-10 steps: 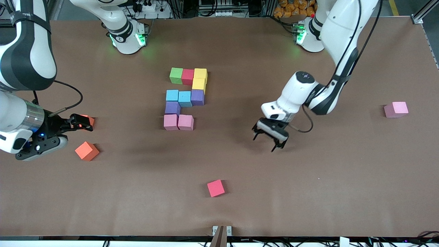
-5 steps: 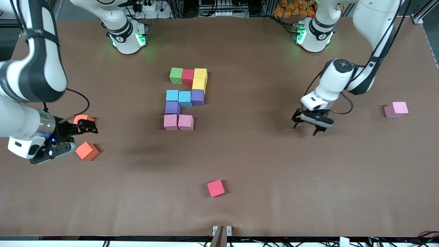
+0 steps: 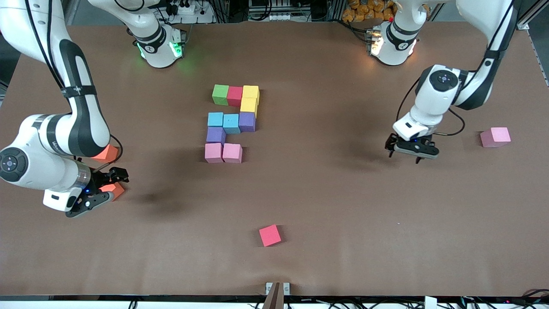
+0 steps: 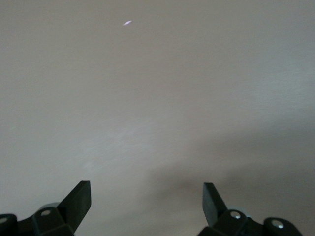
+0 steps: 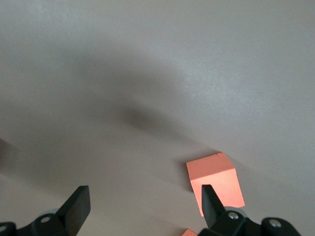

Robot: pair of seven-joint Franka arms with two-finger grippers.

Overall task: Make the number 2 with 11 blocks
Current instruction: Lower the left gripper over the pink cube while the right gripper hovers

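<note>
Mid-desk (image 3: 326,206), the matte blocks (image 3: 231,123) are forming an unfinished number 2 (image 3: 224,137), unlabelled; a stray pink block (image 3: 495,137) is lying toward the left arm's end. Left claw (image 3: 409,153) and right claw (image 3: 112,184) are hanging wide, gripping nothing.

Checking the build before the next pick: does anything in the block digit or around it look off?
The number 2 is tidy but incomplete: its bottom row has two pink cubes, with one gap left. The third pink cube lies alone toward the left arm's end, past the open left gripper. A loose red cube sits askew, nearer the camera.
</note>
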